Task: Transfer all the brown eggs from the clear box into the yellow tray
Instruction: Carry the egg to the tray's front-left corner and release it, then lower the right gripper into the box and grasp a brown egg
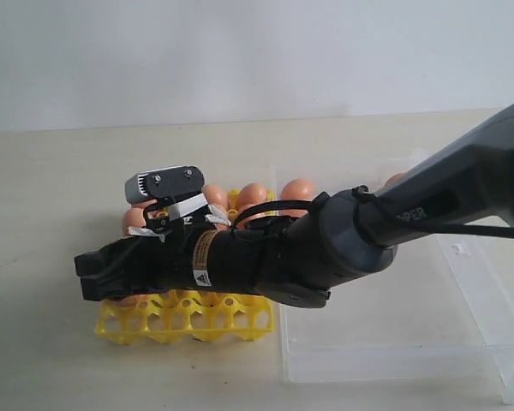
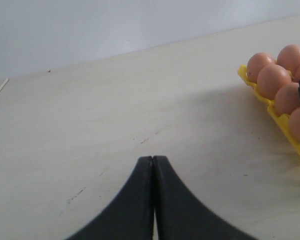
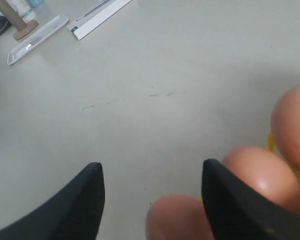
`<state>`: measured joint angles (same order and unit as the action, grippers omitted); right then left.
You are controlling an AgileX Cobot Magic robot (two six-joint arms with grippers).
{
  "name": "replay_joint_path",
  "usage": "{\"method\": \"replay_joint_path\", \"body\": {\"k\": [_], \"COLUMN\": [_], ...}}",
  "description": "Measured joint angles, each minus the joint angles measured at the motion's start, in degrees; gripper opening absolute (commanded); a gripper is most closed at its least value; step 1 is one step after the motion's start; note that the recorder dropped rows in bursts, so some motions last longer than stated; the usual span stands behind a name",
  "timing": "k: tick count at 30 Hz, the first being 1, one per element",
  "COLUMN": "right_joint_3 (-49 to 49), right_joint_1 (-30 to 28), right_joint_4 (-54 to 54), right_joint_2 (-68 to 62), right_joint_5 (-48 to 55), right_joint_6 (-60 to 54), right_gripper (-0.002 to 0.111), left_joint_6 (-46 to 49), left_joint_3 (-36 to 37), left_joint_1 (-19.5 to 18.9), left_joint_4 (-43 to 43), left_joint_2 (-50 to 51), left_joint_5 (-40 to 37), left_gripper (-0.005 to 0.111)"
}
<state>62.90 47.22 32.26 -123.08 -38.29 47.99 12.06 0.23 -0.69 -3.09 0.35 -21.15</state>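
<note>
The yellow tray (image 1: 188, 321) lies left of centre, and several brown eggs (image 1: 252, 195) show in its far rows behind my right arm. That arm reaches across the tray, with my right gripper (image 1: 90, 274) low at the tray's left edge. In the right wrist view the right gripper (image 3: 152, 166) is open. One egg (image 3: 177, 217) sits low between the jaws, close to one finger and clear of the other. The clear box (image 1: 463, 342) stands to the right, and one egg (image 1: 395, 179) peeks out behind the arm at its far edge. My left gripper (image 2: 153, 158) is shut and empty over bare table, with the tray (image 2: 245, 75) and its eggs (image 2: 272, 80) off to one side.
The right wrist view shows a flat clear plastic piece (image 3: 37, 37), a white strip (image 3: 100, 17) and a wooden stand (image 3: 22, 27) far off on the table. My right arm hides most of the tray's middle rows.
</note>
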Motion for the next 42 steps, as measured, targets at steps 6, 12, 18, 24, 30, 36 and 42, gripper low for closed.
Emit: {"method": "replay_joint_path", "body": {"k": [6,12,18,24,30,36,42], "right_joint_3": [0.00,0.22,0.22,0.22,0.22,0.22,0.22], "right_joint_1": [0.00,-0.84,-7.07,-15.34,-21.33,-21.93,-21.93], "right_joint_4": [0.51,-4.13,-8.65,-8.86,-14.56,-23.40,-28.13], "right_joint_2": [12.45,24.41,27.50,26.10,20.11,14.50,12.61], "right_joint_5": [10.65,45.32,68.57,62.91,53.37,47.92,46.93], "right_joint_6": [3.08,-5.02,-11.87,-6.43,4.40,12.48,13.91], "right_gripper": [0.057,0.057,0.057,0.057,0.057,0.057,0.057], "left_joint_6": [0.00,0.00,0.00,0.00,0.00,0.00,0.00], "left_joint_3": [0.00,0.00,0.00,0.00,0.00,0.00,0.00], "left_joint_1": [0.00,0.00,0.00,0.00,0.00,0.00,0.00], "left_joint_4": [0.00,0.00,0.00,0.00,0.00,0.00,0.00], "left_joint_2": [0.00,0.00,0.00,0.00,0.00,0.00,0.00], "left_joint_5": [0.00,0.00,0.00,0.00,0.00,0.00,0.00], "left_gripper": [0.000,0.000,0.000,0.000,0.000,0.000,0.000]}}
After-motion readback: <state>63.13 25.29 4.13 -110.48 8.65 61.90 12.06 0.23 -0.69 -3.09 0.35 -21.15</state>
